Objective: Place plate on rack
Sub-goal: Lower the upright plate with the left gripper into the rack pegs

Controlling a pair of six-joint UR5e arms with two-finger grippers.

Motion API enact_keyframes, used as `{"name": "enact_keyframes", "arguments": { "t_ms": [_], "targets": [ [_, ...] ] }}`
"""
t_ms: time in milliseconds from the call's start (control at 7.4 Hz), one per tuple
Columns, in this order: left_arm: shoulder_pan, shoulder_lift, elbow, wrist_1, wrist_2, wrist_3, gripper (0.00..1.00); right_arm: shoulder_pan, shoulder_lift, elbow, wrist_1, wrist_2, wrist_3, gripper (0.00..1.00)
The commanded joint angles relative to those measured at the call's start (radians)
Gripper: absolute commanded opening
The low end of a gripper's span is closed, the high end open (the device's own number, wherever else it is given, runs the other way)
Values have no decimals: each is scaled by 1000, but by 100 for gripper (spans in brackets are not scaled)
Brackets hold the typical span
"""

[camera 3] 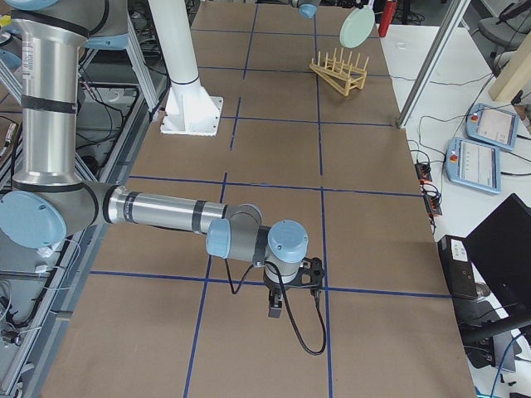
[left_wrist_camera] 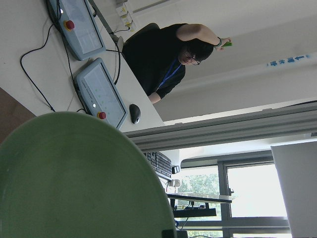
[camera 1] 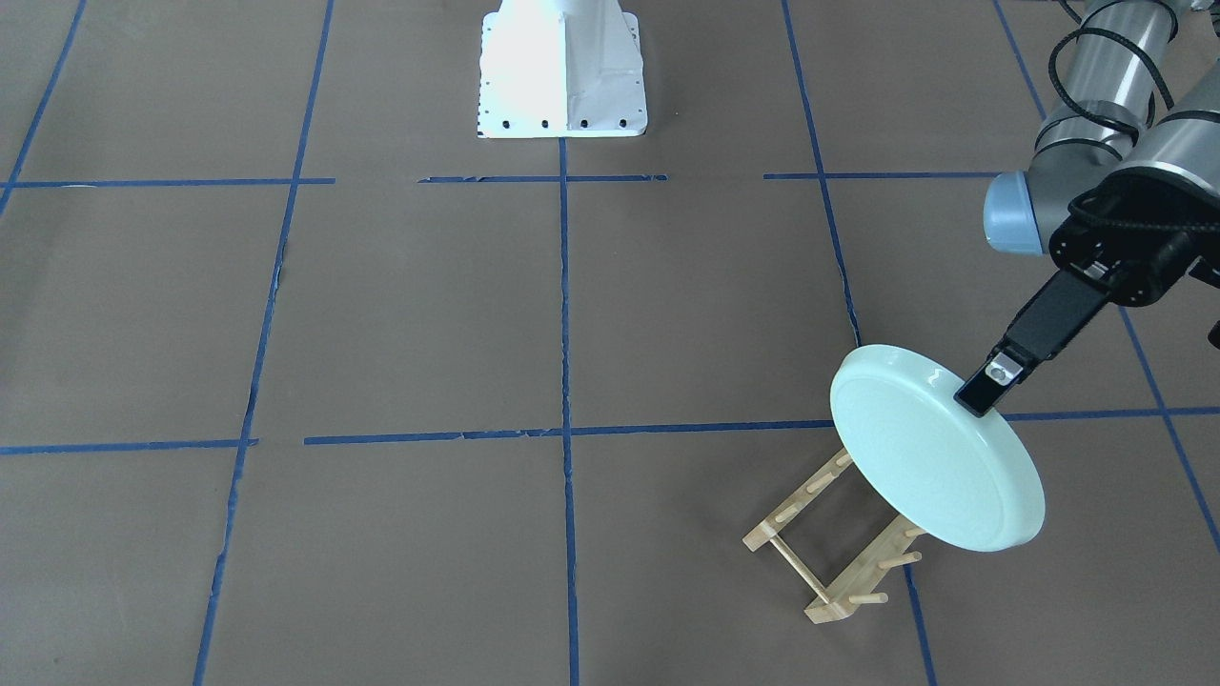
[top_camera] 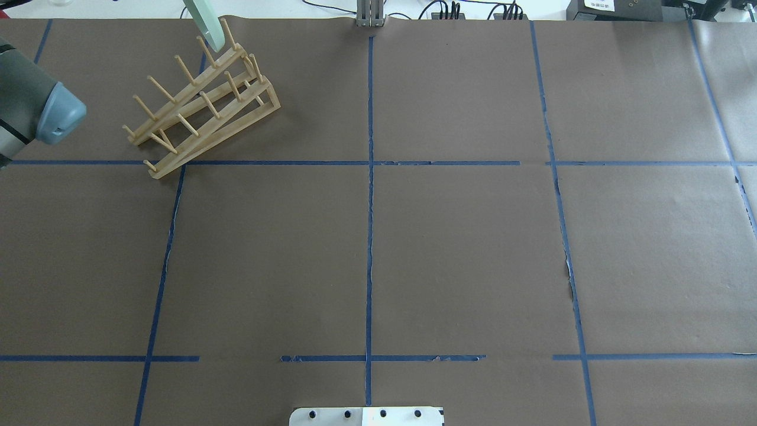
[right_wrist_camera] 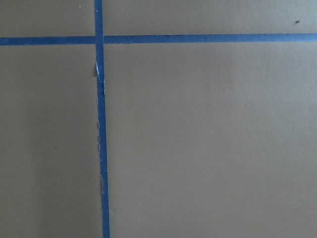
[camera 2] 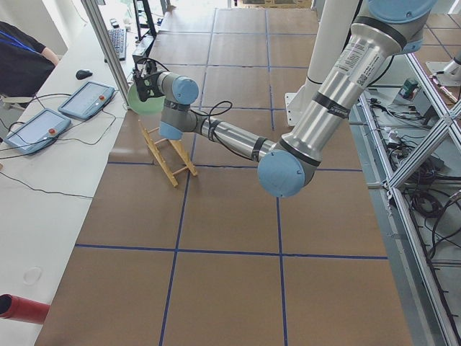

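Note:
The pale mint-green plate (camera 1: pixel 934 448) is held tilted on edge over the end of the wooden rack (camera 1: pixel 824 557) nearest the left arm. My left gripper (camera 1: pixel 986 391) is shut on the plate's upper rim. In the overhead view only the plate's lower edge (top_camera: pixel 208 26) shows, right at the end pegs of the rack (top_camera: pixel 201 106); I cannot tell whether it touches them. The plate fills the lower left of the left wrist view (left_wrist_camera: pixel 74 178). My right gripper (camera 3: pixel 275 311) hangs low over bare table, far from the rack; I cannot tell if it is open or shut.
The table is brown paper with blue tape lines (camera 1: pixel 564 429). The robot's white base (camera 1: pixel 562 71) stands at the robot's side of the table. Past the table edge by the rack, on a side bench, lie pendants (camera 2: pixel 86 99) and cables, with a person (left_wrist_camera: pixel 163 59) there.

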Motion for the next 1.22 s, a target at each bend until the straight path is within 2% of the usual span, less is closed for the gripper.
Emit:
{"name": "enact_keyframes", "arguments": {
  "t_ms": [0,270,1081],
  "targets": [
    [7,-33,76,-23,21,1,0,0,0,0,0,0,-1,100],
    [39,-43,97,-25,56,3,0,0,0,0,0,0,1,100],
    [70,-51,137,-26,58,9,0,1,0,0,0,0,0,100]
  ]
}}
